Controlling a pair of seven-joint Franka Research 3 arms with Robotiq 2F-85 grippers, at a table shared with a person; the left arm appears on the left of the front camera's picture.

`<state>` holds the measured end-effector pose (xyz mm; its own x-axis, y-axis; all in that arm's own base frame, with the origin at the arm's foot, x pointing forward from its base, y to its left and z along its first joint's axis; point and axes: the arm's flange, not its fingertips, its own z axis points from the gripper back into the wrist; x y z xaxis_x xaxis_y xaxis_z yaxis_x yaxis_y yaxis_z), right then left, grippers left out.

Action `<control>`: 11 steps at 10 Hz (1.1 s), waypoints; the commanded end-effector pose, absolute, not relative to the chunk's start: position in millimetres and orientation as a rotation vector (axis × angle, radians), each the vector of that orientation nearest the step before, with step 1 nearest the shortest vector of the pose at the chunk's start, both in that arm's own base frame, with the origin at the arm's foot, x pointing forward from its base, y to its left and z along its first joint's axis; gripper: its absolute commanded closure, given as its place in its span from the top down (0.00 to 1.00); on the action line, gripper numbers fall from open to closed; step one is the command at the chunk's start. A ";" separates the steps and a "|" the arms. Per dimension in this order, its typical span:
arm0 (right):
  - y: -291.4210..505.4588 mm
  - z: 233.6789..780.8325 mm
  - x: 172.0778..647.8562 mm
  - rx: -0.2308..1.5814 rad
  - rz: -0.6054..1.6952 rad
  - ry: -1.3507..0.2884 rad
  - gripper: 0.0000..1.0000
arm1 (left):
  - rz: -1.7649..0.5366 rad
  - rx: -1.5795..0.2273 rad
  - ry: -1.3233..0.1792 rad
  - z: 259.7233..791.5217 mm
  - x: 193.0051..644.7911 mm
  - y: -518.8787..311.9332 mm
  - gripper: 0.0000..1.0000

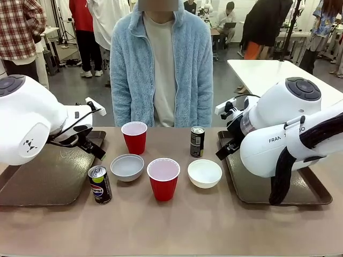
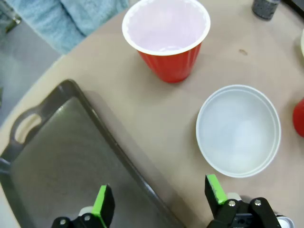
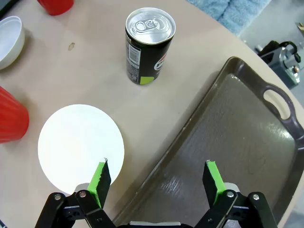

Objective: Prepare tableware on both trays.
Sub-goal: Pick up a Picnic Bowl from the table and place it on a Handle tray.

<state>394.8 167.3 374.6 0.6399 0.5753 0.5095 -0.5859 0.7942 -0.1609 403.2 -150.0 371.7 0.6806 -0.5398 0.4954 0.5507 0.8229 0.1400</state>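
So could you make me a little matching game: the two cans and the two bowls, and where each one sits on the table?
Things: 1 Pepsi can; 2 slim dark can; 3 white bowl; 4 greyish bowl.
Places: a between the nearer red cup and the right tray; b beside the right tray's far end; c beside the left tray, nearest the robot; d just on the robot's side of the farther red cup.
Pairs: 1-c; 2-b; 3-a; 4-d.

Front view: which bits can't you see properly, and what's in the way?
Right tray: much of it is hidden behind the right arm, front view.
Left tray: its far part is hidden behind the left arm, front view.
Dark can: its print is too small to read, front view.
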 end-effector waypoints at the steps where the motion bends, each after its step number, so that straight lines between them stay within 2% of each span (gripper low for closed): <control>1: 167.2 374.6 394.8 0.020 0.662 -0.574 1.00 | -0.612 -0.021 -0.549 371.6 403.2 -149.9 1.00; 6: 167.3 374.6 394.8 0.020 0.662 -0.574 1.00 | -0.612 -0.021 -0.549 371.7 403.2 -150.0 1.00; 8: 169.5 425.6 381.1 -0.002 0.661 -0.561 1.00 | -0.592 -0.015 -0.564 440.3 391.4 -142.3 1.00; 9: 165.9 451.5 361.7 -0.035 0.693 -0.519 1.00 | -0.657 0.057 -0.513 466.9 369.1 -139.6 1.00; 11: 154.7 477.0 309.4 -0.069 0.689 -0.371 1.00 | -0.704 0.013 -0.387 487.8 322.4 -131.3 1.00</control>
